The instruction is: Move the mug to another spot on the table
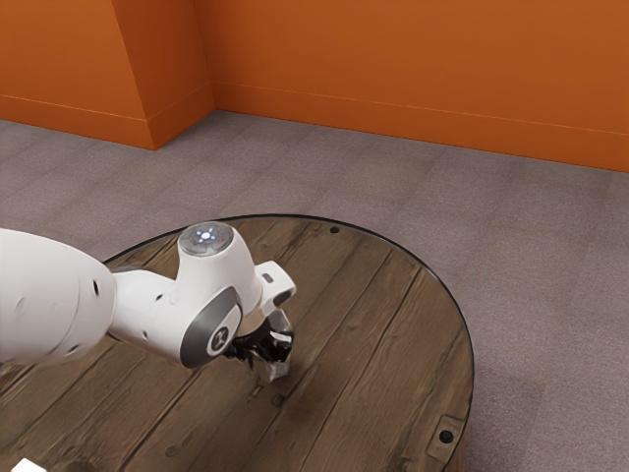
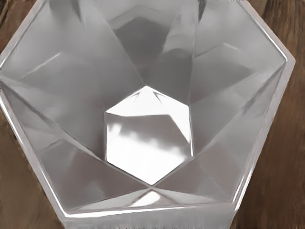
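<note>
The mug [image 1: 279, 346] is a pale grey, faceted cup standing on the round wooden table [image 1: 383, 334], a little toward the exterior view's left of the table's middle. My gripper [image 1: 261, 352] is down right at the mug, the black hand pressed close against its side, and the white wrist hides most of it. In the wrist view I look straight down into the mug [image 2: 147, 143]: six-sided rim, sloping grey walls, bright hexagonal floor. Brown table wood [image 2: 281, 186] shows past its corners.
The table has a dark rim [image 1: 462, 324] and a bare plank top stretching toward the exterior view's right. A small dark fitting [image 1: 446, 436] sits near the front edge. Grey carpet and orange walls [image 1: 413, 59] surround the table.
</note>
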`<state>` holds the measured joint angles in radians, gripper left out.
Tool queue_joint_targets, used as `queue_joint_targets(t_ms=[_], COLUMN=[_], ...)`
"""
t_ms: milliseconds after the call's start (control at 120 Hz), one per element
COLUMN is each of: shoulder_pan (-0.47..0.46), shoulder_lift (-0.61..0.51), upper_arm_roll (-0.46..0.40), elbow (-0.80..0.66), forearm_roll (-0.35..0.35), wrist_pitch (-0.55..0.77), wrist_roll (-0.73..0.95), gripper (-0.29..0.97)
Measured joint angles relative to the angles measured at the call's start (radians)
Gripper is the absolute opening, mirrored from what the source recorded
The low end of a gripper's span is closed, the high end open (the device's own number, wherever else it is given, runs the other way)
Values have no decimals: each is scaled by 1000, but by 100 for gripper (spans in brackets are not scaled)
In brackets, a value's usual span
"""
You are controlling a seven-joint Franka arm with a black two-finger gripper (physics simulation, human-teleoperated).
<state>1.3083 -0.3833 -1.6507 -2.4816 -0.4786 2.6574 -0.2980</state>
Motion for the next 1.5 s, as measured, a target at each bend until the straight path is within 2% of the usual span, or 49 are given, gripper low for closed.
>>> queue_joint_targets(t_ms=[300, 483, 667, 1025, 1200, 1367, 1450, 1500], shoulder_pan=[13, 15, 6, 6, 12, 14, 14, 14], shoulder_lift=[-18, -31, -127, -175, -187, -196, -218, -222], upper_arm_roll=[12, 83, 158, 183, 180, 88, 46, 37], elbow=[34, 36, 32, -4, -37, -74, -74, -73], forearm_roll=[8, 12, 5, -122, -157, -273, -455, -537], wrist_pitch=[-3, -11, -50, -73, 3, 142, 187, 206], wrist_roll=[66, 104, 143, 212, 253, 293, 341, 373], gripper=[8, 5, 2, 1, 1, 2, 2, 2])
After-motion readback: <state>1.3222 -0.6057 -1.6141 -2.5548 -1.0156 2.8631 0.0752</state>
